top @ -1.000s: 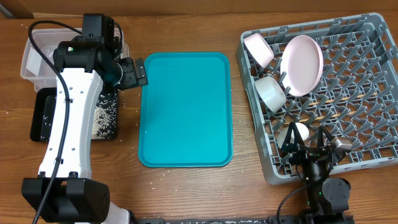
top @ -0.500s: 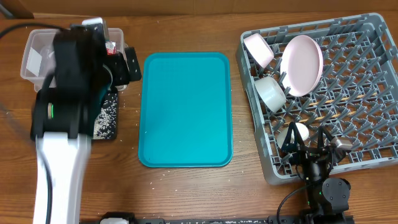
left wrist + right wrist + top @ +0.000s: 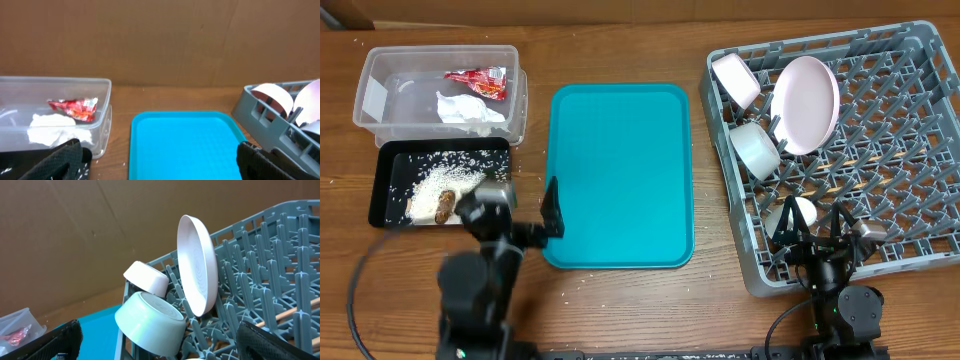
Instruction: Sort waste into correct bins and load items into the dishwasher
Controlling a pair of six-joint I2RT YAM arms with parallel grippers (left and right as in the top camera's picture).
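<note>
1. Clear plastic tub (image 3: 372,122) sits at the far left of the worktop (image 3: 720,310), its long side running left to right. Inside lie the red wrapper (image 3: 478,82) by the rear wall and the white napkin (image 3: 468,110) just in front of it.
2. The black tray (image 3: 388,200) lies directly in front of the tub, edge against edge. It holds rice-like crumbs (image 3: 445,178) heaped near its middle and a brown lump (image 3: 444,207) by its near rim. A few grains lie on the wood off its right edge.
3. The left pincer (image 3: 159,147) hangs high at the black tray's near right corner. Its jaws are spread wide and grip nothing, and one finger (image 3: 552,208) stands over the left rim of the teal tray (image 3: 620,175).
4. The teal tray is bare across its whole surface. A narrow strip of wood separates its left rim from the tub, and a slightly wider strip separates its right rim from the rack.
5. The grey rack (image 3: 920,60) fills the right side, slightly skewed to the worktop's edge.
   - The white plate (image 3: 807,105) stands on edge between pegs.
   - A white bowl (image 3: 735,80) tilts in the rear left corner.
   - A second bowl (image 3: 757,150) tilts just in front of it.
   - A small white round piece (image 3: 795,212), cup or bowl I cannot tell, sits nearer the front.
   - The pegs to the right of the plate stand free.
6. The right pincer (image 3: 812,233) hovers at the rack's near edge beside that small piece, jaws wide and holding nothing.
</note>
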